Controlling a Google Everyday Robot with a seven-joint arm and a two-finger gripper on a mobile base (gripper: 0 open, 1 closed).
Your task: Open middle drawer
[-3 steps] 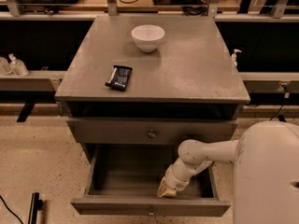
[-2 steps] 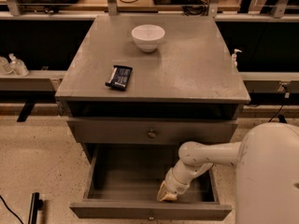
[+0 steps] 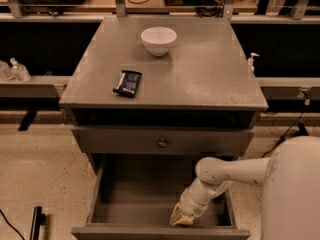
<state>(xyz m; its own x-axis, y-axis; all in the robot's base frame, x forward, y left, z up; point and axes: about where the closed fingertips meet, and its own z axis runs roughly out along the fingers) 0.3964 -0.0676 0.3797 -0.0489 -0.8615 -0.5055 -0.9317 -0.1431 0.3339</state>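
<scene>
The middle drawer (image 3: pixel 150 204) stands pulled far out below the top drawer front (image 3: pixel 120 141), which is closed and has a round knob (image 3: pixel 162 144). The middle drawer's grey inside looks empty, and its front panel (image 3: pixel 125 232) lies at the bottom edge of the view with its knob out of view. My gripper (image 3: pixel 181 218) reaches down from the right on the white arm (image 3: pixel 225 171). It sits inside the drawer, close behind the front panel and right of centre. The lowest drawer is hidden.
On the cabinet top (image 3: pixel 200 79) stand a white bowl (image 3: pixel 158 40) at the back and a dark snack packet (image 3: pixel 127 83) at the left. My white body (image 3: pixel 292 194) fills the lower right. A shelf with bottles (image 3: pixel 15 70) runs behind on the left.
The middle drawer has slid further out toward the camera, and my gripper has moved with it toward the bottom of the view.
</scene>
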